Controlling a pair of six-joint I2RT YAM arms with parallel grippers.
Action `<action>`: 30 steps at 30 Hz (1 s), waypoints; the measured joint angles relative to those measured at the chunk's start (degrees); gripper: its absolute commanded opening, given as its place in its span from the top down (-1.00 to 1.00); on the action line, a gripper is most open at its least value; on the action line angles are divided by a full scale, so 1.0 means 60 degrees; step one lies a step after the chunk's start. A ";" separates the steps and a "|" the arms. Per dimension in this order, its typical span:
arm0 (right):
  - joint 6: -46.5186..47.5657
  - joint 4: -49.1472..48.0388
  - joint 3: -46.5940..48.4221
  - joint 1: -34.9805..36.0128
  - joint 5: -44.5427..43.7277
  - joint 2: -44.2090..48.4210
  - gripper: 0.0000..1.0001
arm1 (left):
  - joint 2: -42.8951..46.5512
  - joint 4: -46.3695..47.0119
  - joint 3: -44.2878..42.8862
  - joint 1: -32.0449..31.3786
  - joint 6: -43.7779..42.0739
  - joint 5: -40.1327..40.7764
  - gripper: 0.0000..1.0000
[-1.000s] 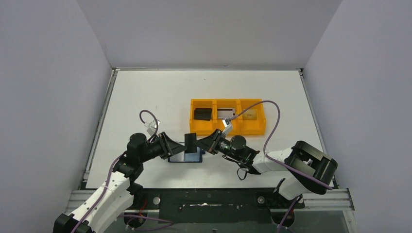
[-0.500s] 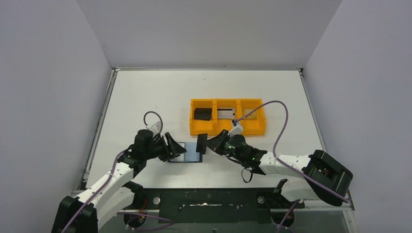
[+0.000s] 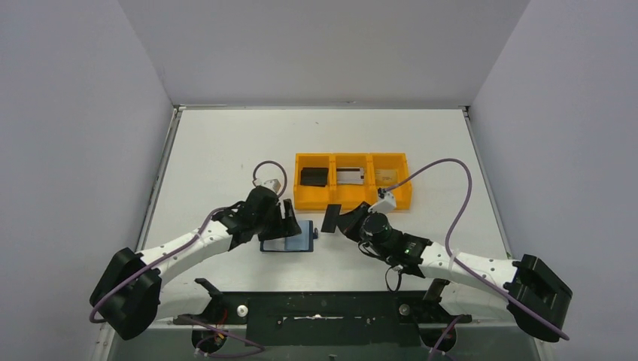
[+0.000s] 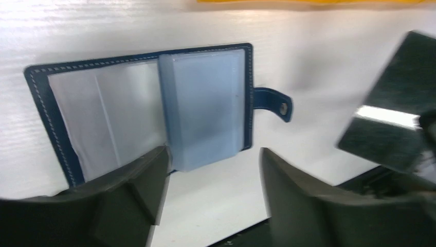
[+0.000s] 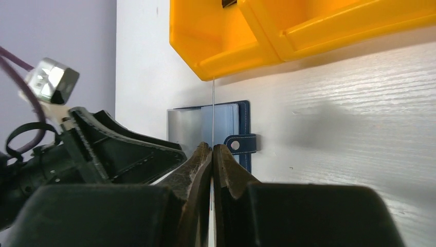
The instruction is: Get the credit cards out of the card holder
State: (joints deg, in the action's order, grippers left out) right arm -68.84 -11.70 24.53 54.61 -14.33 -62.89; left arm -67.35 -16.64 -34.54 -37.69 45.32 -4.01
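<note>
The card holder [image 3: 287, 243] lies open and flat on the table, navy outside with blue-grey pockets [image 4: 205, 103] and its tab [image 4: 272, 103] pointing right. My left gripper [image 3: 293, 222] hovers over the holder's far edge; it is open [image 4: 213, 172] and holds nothing. My right gripper [image 3: 344, 222] is shut on a black credit card [image 3: 330, 217], held nearly flat just right of the holder and in front of the tray. In the right wrist view this card [image 5: 213, 110] shows edge-on between the shut fingers [image 5: 212, 148]. In the left wrist view the card [image 4: 396, 123] is blurred at the right.
The orange three-compartment tray [image 3: 352, 198] stands just behind the grippers. It holds a black card [image 3: 314, 177], a silver one [image 3: 350, 175] and a tan one [image 3: 386, 177]. Grey walls close in the table on the left, right and back.
My left gripper has opened, let go of the card holder and moved down over it. My right gripper has pulled the black card right, clear of the holder.
</note>
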 measured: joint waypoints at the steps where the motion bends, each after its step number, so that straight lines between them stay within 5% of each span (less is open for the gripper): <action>1: 0.0000 0.0127 0.0000 0.0040 -0.0149 0.0168 1.00 | -0.0171 -0.0080 -0.0095 -0.0080 -0.0058 0.0164 -0.78; 20: -0.0222 0.1661 -0.0200 0.0251 -0.1330 0.1672 1.00 | -0.3060 -0.1049 -0.1767 -0.1541 -0.0528 0.2328 -0.74; 30: -0.0266 0.1854 -0.0357 0.0288 -0.1337 0.1818 1.00 | -0.3916 -0.1555 -0.2448 -0.2065 -0.0488 0.3377 -0.03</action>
State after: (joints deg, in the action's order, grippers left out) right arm -70.43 -0.58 22.39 56.34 -22.35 -51.99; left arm -90.85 -25.98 -49.23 -50.09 42.39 16.25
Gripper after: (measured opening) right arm 0.034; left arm 0.615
